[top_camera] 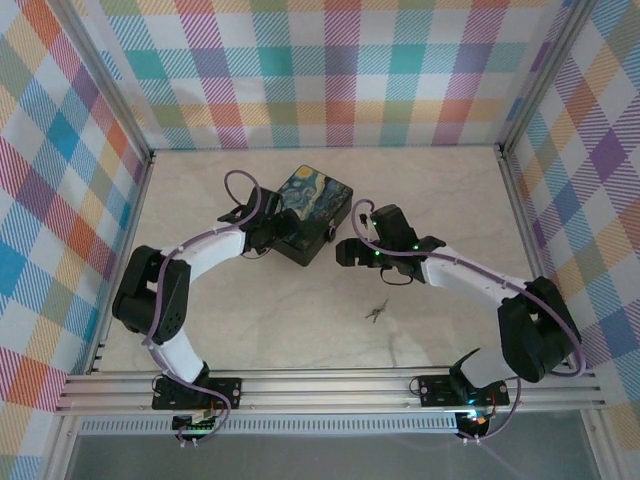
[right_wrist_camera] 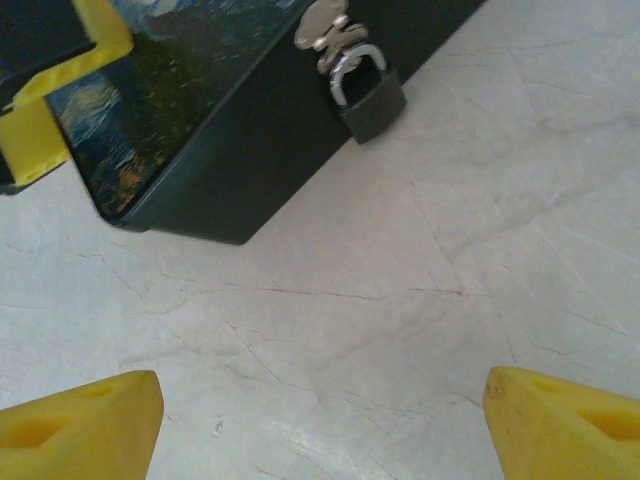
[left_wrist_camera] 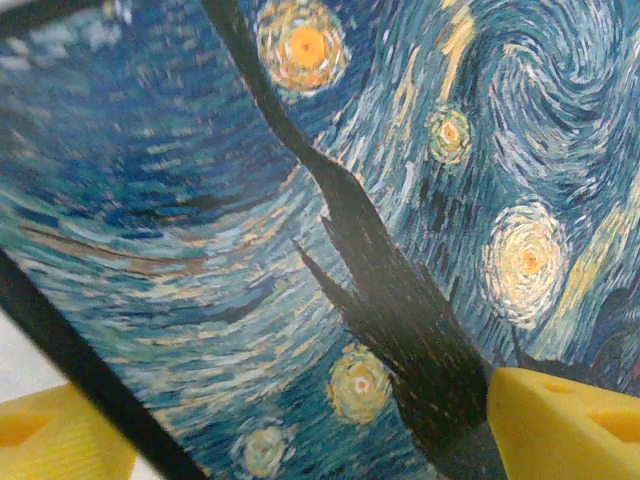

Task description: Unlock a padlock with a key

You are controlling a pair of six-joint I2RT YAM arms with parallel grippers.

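Two end effectors spread; key unclaimed on the surface.

The right end effector stands with fingers apart over bare surface, holding nothing. The left end effector is likewise spread, its tips over the painted lid of the box; whether it bears on the box cannot be told. The padlock hangs by its shackle from the hasp on the box's side wall, at about 11 o'clock from the right end effector in the top view, near but apart. The key lies flat at about 5 o'clock from that end effector, well apart from the padlock. Judged step: fetch the key. Recommended: descend squarely over it, pinch the head low against the surface, and leave the blade protruding straight for the keyhole. Thin flat metal may skid or tilt if caught off-centre.
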